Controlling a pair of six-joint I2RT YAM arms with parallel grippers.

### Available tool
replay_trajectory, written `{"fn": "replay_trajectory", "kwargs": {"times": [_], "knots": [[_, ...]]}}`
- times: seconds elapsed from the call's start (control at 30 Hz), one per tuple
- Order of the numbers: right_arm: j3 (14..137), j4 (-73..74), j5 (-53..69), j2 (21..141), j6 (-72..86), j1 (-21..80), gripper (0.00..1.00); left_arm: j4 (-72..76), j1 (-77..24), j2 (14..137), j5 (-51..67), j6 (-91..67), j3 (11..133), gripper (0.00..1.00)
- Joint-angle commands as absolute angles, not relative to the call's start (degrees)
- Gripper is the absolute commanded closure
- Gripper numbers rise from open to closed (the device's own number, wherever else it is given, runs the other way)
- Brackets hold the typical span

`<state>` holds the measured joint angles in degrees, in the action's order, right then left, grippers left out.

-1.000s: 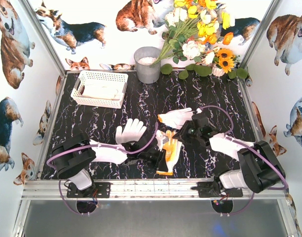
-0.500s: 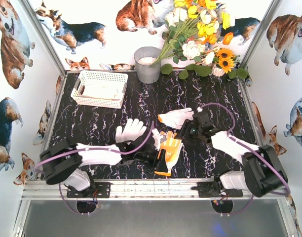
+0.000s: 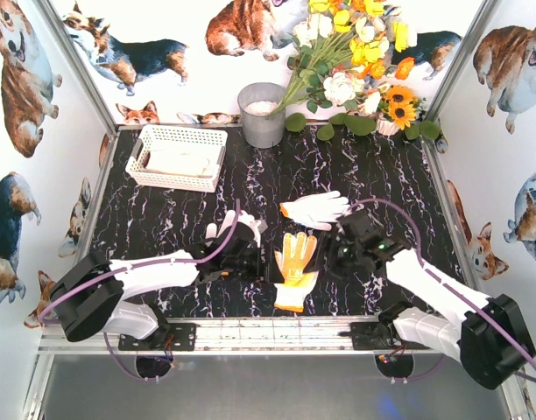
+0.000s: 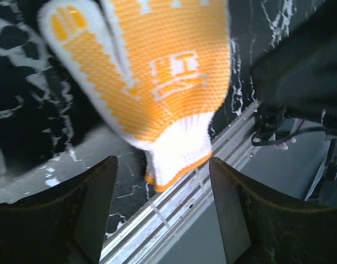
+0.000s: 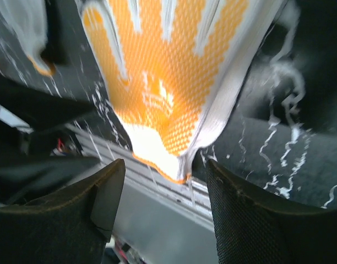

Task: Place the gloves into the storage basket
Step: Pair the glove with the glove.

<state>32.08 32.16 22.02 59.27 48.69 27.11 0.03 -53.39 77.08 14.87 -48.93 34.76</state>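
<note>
Left gripper (image 4: 162, 168) and right gripper (image 5: 166, 165) both stand with the jaws apart and nothing between them, one on each side of the orange-palmed glove (image 3: 296, 262). This glove lies partly folded and creased, palm up, close to the near edge of the table (image 3: 163, 219), about at its middle, with the cuff toward that edge. Two more are outside the basket: one white glove (image 3: 313, 208) just beyond the orange one, and a second white glove (image 3: 224, 227) partly under the left gripper. The storage basket (image 3: 185, 131) sits in the far left corner and already holds something white, probably gloves. I judge that the step in hand is to spread the orange glove flat. It is better that only one arm then takes it, probably the left, which is nearer to the basket. A flat knit glove gives little to grasp, so the fingers should come straight down at the cuff, pinch the fabric fully, and lift it high enough to pass over the basket rim.
</note>
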Motion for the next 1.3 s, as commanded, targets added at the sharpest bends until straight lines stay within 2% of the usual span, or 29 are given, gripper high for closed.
{"fn": "replay_trajectory", "kwargs": {"times": [0.0, 0.13, 0.27, 0.4, 0.57, 0.8, 0.93, 1.13, 1.27], "knots": [[30.22, 30.10, 24.30, 58.02, 56.23, 32.70, 0.38, 3.79, -51.00, 77.73, 18.28, -52.20, 33.07, 0.40], [26.27, 28.23, 23.34, 56.36, 60.77, 35.01, 0.38, 7.81, -50.35, 80.30, 21.04, -53.99, 31.20, 0.46], [22.87, 27.08, 23.26, 55.04, 63.59, 37.05, 0.40, 9.45, -50.19, 82.58, 22.91, -54.15, 30.07, 0.59], [21.41, 25.19, 24.59, 55.01, 65.04, 38.41, 0.42, 11.36, -50.19, 83.52, 23.98, -55.05, 28.81, 0.67], [20.03, 20.87, 25.37, 56.45, 67.38, 39.98, 0.46, 11.93, -50.19, 85.34, 24.76, -54.43, 28.29, 0.69], [18.16, 14.45, 24.83, 59.51, 71.07, 42.54, 0.62, 14.51, -50.19, 87.27, 26.38, -54.84, 27.20, 0.72], [17.72, 13.29, 24.21, 61.50, 71.72, 43.69, 0.68, 15.03, -50.18, 87.89, 26.98, -54.72, 27.16, 0.75], [16.24, 13.42, 22.87, 61.07, 72.93, 44.29, 0.71, 15.15, -50.19, 87.99, 27.19, -54.92, 26.51, 0.79], [15.05, 13.01, 22.71, 60.73, 73.79, 44.47, 0.69, 15.44, -50.19, 87.89, 27.52, -54.96, 26.06, 0.80]]}}
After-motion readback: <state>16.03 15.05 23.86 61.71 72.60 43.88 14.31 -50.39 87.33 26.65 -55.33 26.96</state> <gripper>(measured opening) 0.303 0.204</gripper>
